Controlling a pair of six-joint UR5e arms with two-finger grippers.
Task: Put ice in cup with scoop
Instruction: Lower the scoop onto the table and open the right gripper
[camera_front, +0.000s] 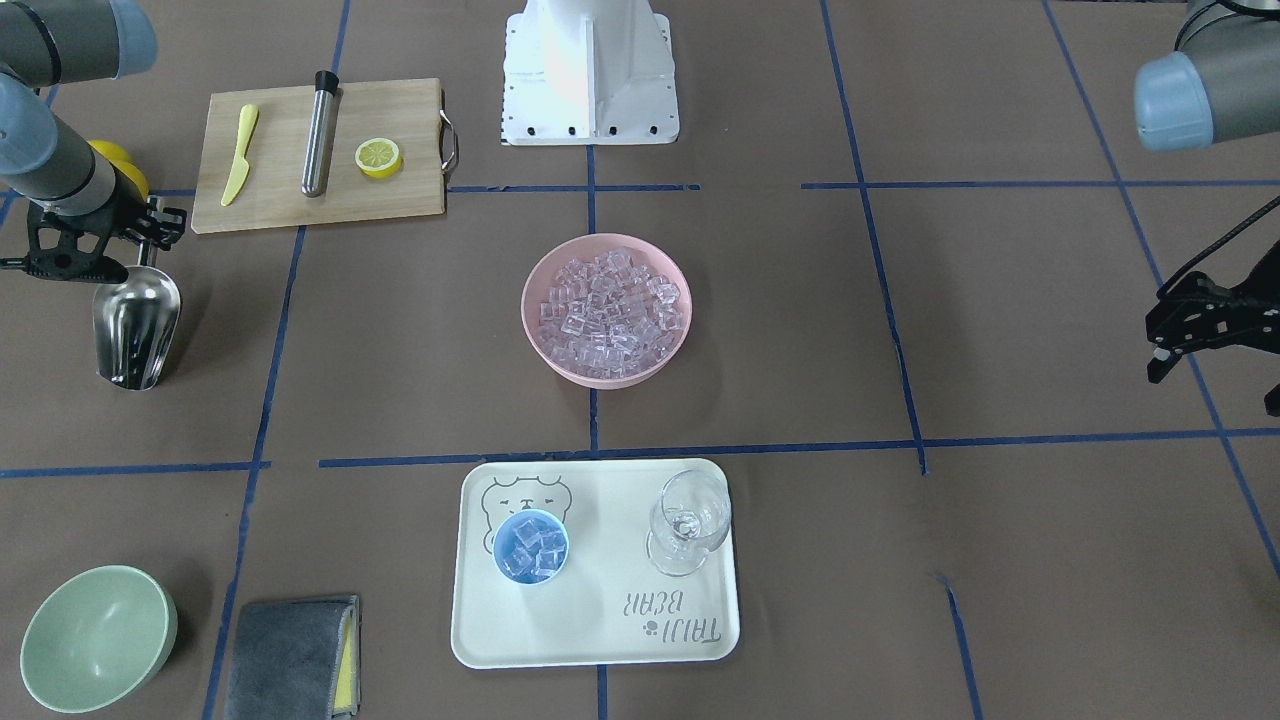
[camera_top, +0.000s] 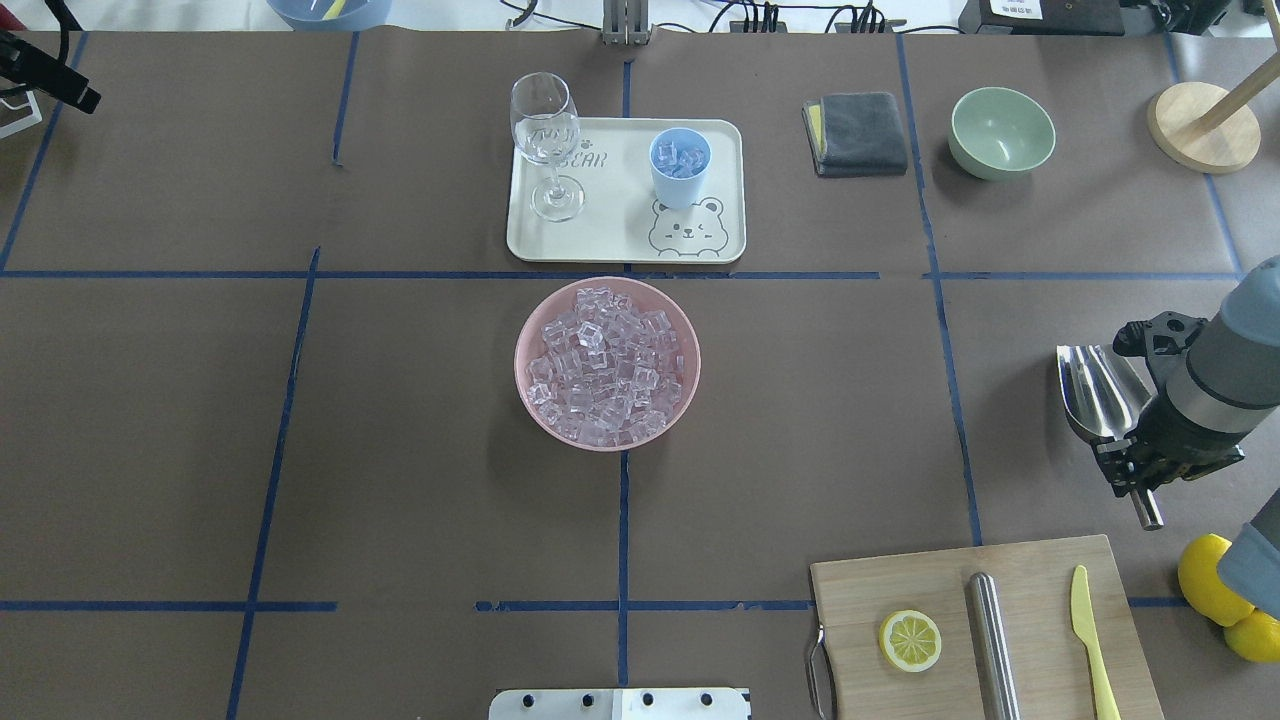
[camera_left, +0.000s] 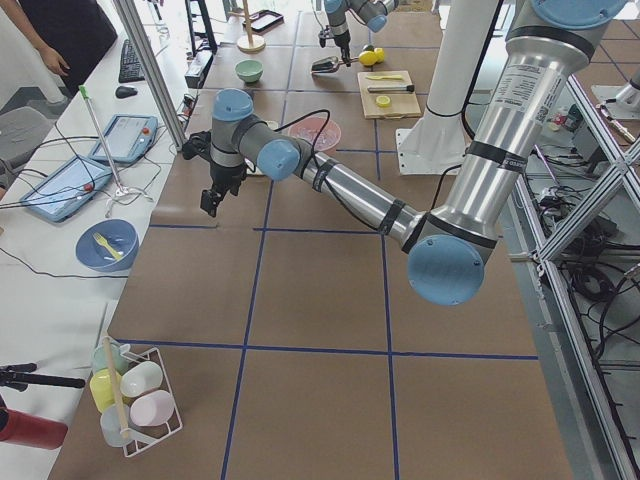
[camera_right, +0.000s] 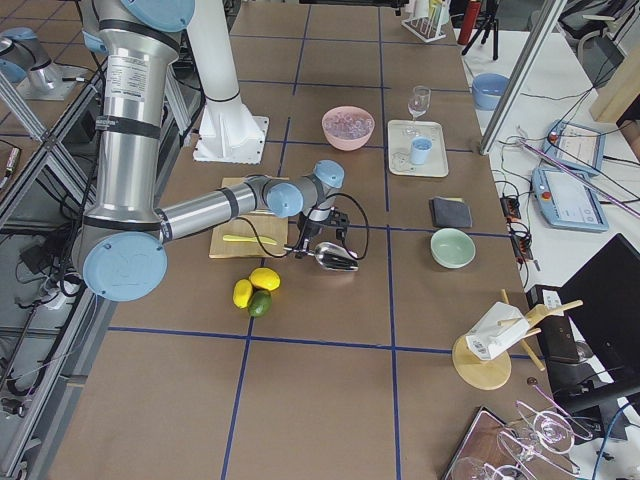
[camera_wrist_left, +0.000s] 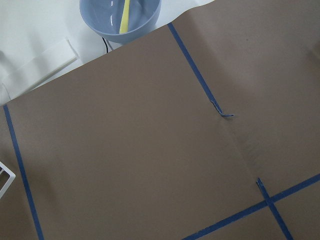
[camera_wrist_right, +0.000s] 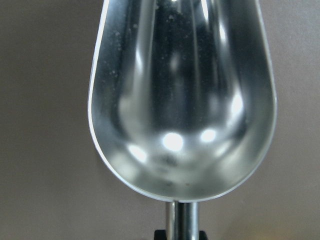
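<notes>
Scoop (camera_wrist_right: 182, 100) sits closest to the lens in the right wrist view. The trough is empty, and the rod handle runs back into the right gripper (camera_top: 1135, 470), whose fingers are clamped on it. The scoop hangs well off to the robot's right of the pink bowl (camera_top: 525, 400).

Ice (camera_top: 605, 365) is heaped in that bowl up to the rim. The cup (camera_top: 680, 165) stands beyond the bowl on the tray (camera_top: 610, 225) and already holds a few cubes.

Risks, as you might judge them:
- Dig in steeply and cubes may ride over the bowl's rim, or the bowl may slide.
- The scoop's mouth looks wide against the cup, so a fast tip could scatter cubes onto the tray.
- The wine glass (camera_top: 545, 115) shares the tray with the cup, and a sweeping approach could clip it.

Room: there is bare table between scoop and bowl. The cutting board (camera_top: 870, 590) lies on the robot's side of that path, so keep the handle end off it.

The left gripper (camera_front: 1205, 335) is parked far on the bowl's other side, and its fingers are spread wide open.
</notes>
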